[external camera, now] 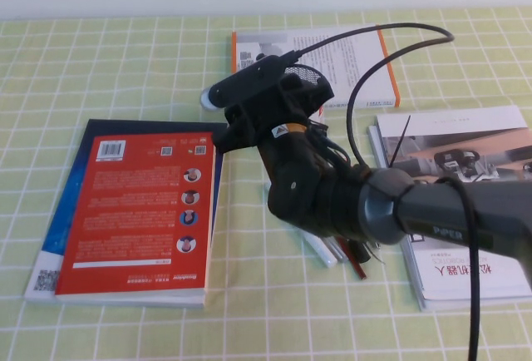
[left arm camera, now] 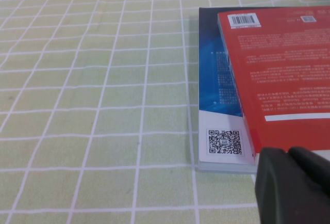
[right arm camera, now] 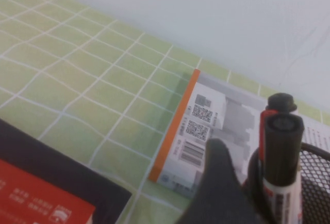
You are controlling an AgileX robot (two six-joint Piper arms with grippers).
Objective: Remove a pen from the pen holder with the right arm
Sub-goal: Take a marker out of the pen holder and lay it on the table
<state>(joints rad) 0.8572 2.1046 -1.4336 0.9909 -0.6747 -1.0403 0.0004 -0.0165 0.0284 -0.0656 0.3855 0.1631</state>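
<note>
Left wrist view shows the left gripper [left arm camera: 292, 184], jaws together, short of the red book's [left arm camera: 278, 69] near corner. Across the table, the right gripper [right arm camera: 223, 188] hangs beside the black mesh pen holder [right arm camera: 315, 175] by the orange-edged book [right arm camera: 203, 123]; its spread cannot be told. Inside stands the pen [right arm camera: 281, 154], long axis upright, black cap up, white barrel.

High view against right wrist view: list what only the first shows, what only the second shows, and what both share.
Only the high view: loose pens lying flat, and the white book on the robot's right. Only the right wrist view: the capped marker standing in the holder. Both: the mesh pen holder, the orange-edged book, the red book, and the right gripper at the holder. The left gripper appears in neither; it sits short of the red book.
</note>
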